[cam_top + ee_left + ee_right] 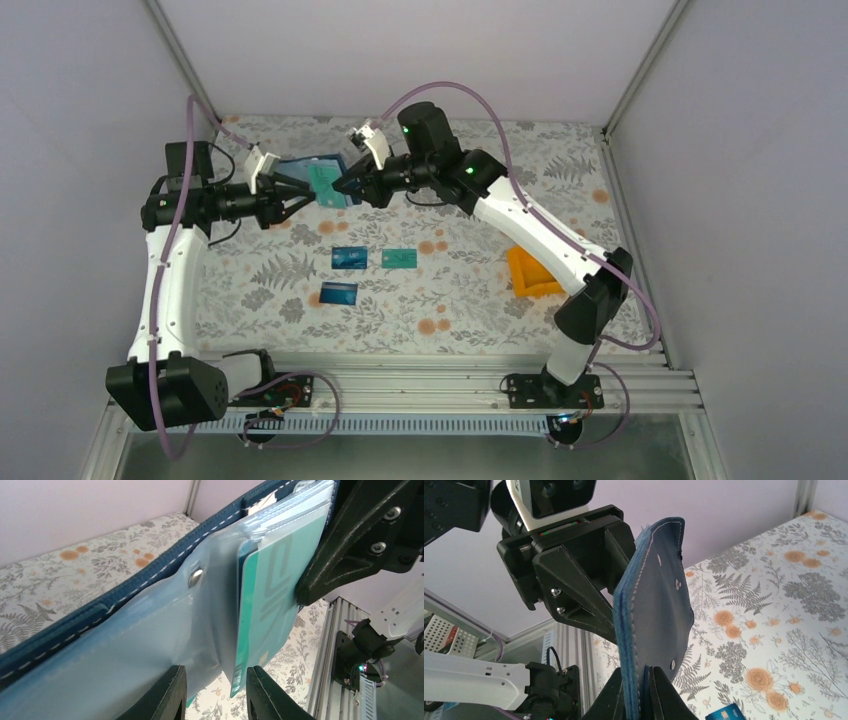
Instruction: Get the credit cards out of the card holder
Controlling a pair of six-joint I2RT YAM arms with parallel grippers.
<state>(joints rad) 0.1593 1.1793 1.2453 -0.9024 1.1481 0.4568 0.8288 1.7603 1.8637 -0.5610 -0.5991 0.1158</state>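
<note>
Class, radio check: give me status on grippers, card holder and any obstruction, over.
Right gripper shut on card holder, aloft. Left gripper open, jaws astride the protruding teal card. Three cards out below. Orange bin aside, not in the way.

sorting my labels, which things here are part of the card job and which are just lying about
job: card holder, teal card in its pocket, far blue card, near blue card, loose teal card
lying about: orange bin, flowered cloth

Matt stitched card holder [654, 605], glossy plastic pockets [150, 630] (metal snaps [195, 576])
</note>
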